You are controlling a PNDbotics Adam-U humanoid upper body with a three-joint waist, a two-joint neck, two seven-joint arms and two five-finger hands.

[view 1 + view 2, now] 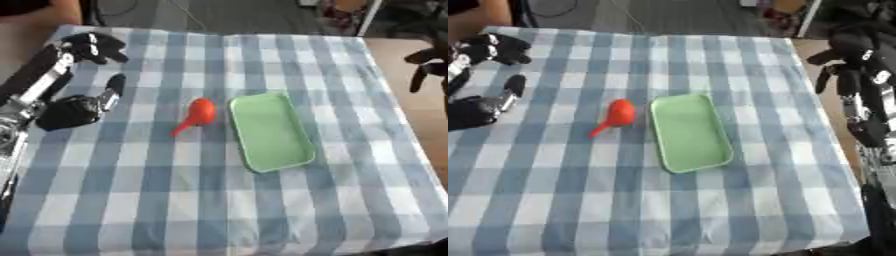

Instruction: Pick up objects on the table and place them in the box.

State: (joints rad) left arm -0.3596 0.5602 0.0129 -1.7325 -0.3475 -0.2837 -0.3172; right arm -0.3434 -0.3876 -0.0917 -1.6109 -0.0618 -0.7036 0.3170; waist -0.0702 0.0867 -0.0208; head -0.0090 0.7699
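An orange-red bulb-shaped object (198,114) with a thin stem pointing to the lower left lies on the checked cloth at the table's middle. Just to its right lies a shallow light green box (271,131), with nothing in it. My left hand (94,46) hangs over the cloth's far left corner, well away from the orange object, its fingers relaxed and holding nothing. Past the cloth's right edge, my right hand (843,55) is raised with its fingers hanging down, also holding nothing.
A blue and white checked cloth (219,200) covers the middle of the table. A black part of my left arm (70,111) sits over the cloth to the left of the orange object. My right forearm (866,120) runs down beside the cloth's right edge.
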